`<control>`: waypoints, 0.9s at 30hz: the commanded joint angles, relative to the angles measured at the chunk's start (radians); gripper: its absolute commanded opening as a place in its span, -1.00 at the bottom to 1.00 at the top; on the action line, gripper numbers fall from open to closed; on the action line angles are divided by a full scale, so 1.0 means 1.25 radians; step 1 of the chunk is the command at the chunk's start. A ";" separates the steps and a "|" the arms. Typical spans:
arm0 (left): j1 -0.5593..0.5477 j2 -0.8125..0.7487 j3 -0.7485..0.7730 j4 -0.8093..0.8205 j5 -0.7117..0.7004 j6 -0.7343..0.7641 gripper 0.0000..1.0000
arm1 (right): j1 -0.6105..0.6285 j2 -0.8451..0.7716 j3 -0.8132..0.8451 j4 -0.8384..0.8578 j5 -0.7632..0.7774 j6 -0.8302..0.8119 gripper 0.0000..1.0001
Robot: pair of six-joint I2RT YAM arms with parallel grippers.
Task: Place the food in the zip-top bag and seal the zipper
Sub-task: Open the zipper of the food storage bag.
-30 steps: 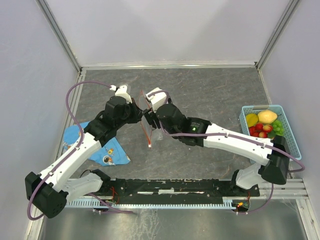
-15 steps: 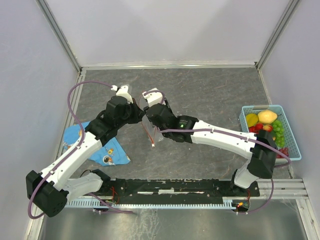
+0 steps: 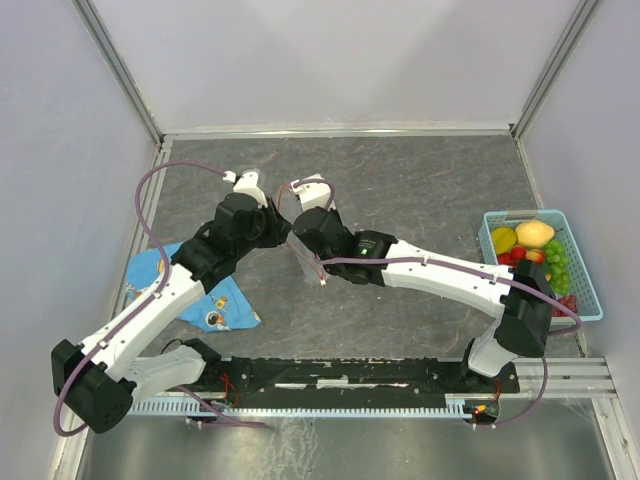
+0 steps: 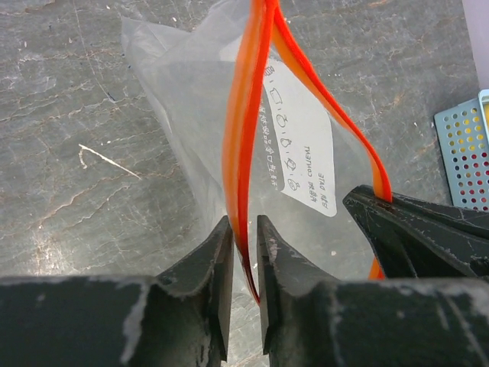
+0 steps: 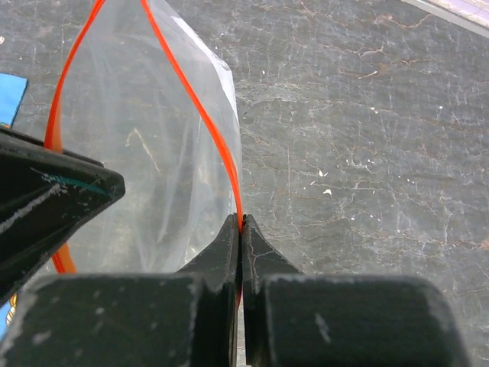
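The zip-top bag (image 3: 309, 259) hangs above the table's middle between both grippers, its mouth spread. In the left wrist view the clear bag (image 4: 183, 115) shows its white label (image 4: 302, 138), and one side of the orange zipper (image 4: 246, 115) runs down between my left gripper's (image 4: 244, 229) jaws, which stand slightly apart. My right gripper (image 5: 241, 222) is shut on the other side of the zipper (image 5: 195, 88). Its dark fingers (image 4: 416, 229) show at the right of the left wrist view. The food (image 3: 533, 247) lies in the light-blue basket (image 3: 590, 292) at far right.
A blue patterned cloth (image 3: 222, 300) lies on the table under my left arm. A black rail (image 3: 340, 375) runs along the near edge. Grey walls close in the table on the left, back and right.
My right gripper has closed on the bag's orange strip. My left gripper's jaws have parted a little around the strip they pinched. The bag has shifted slightly right.
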 commanded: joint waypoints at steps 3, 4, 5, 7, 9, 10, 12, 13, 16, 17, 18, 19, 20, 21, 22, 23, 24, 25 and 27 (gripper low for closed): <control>-0.054 -0.016 0.022 0.005 -0.096 -0.031 -0.42 | -0.002 -0.021 0.018 0.010 0.048 0.073 -0.97; -0.065 -0.016 0.021 0.005 -0.114 -0.033 -0.41 | -0.002 -0.021 0.018 0.010 0.050 0.082 -0.97; -0.075 -0.013 0.020 0.005 -0.129 -0.036 -0.40 | -0.002 -0.022 0.016 0.009 0.052 0.089 -0.97; -0.094 -0.009 0.018 0.005 -0.156 -0.039 -0.40 | -0.002 -0.023 0.014 0.009 0.057 0.107 -0.97; -0.114 -0.003 0.012 0.006 -0.190 -0.048 -0.40 | -0.002 -0.024 0.011 0.009 0.060 0.119 -0.97; -0.124 -0.001 0.008 0.007 -0.204 -0.051 -0.40 | -0.002 -0.025 0.010 0.009 0.060 0.123 -0.97; -0.141 0.002 0.001 0.008 -0.230 -0.063 -0.39 | -0.001 -0.029 0.006 0.010 0.064 0.134 -0.97; -0.148 0.004 -0.002 0.009 -0.241 -0.070 -0.37 | -0.002 -0.031 0.004 0.012 0.065 0.139 -0.97; -0.169 0.007 -0.005 0.017 -0.255 -0.089 -0.21 | -0.001 -0.034 -0.003 0.022 0.065 0.147 -0.97; -0.177 0.007 -0.004 0.020 -0.258 -0.093 -0.17 | -0.001 -0.035 -0.004 0.023 0.065 0.150 -0.97; -0.182 0.006 -0.002 0.021 -0.264 -0.097 -0.16 | -0.002 -0.035 -0.004 0.024 0.066 0.153 -0.97; -0.186 0.005 -0.001 0.020 -0.270 -0.098 -0.15 | -0.002 -0.037 -0.006 0.024 0.068 0.155 -0.97; -0.188 0.004 -0.002 0.020 -0.277 -0.102 -0.14 | -0.001 -0.038 -0.008 0.026 0.069 0.158 -0.97; -0.190 0.001 -0.004 0.019 -0.279 -0.108 -0.13 | -0.002 -0.041 -0.013 0.029 0.071 0.160 -0.97; -0.191 -0.002 -0.007 0.019 -0.279 -0.112 -0.13 | -0.002 -0.042 -0.017 0.032 0.072 0.162 -0.97; -0.192 -0.002 -0.011 0.020 -0.279 -0.116 -0.12 | -0.002 -0.045 -0.020 0.035 0.073 0.162 -0.97; -0.193 -0.001 -0.016 0.020 -0.280 -0.117 -0.13 | -0.001 -0.048 -0.022 0.037 0.073 0.163 -0.97; -0.193 -0.001 -0.017 0.019 -0.281 -0.117 -0.14 | -0.002 -0.049 -0.025 0.038 0.074 0.164 -0.97; -0.193 0.000 -0.017 0.014 -0.290 -0.114 -0.19 | -0.002 -0.054 -0.031 0.039 0.076 0.164 -0.97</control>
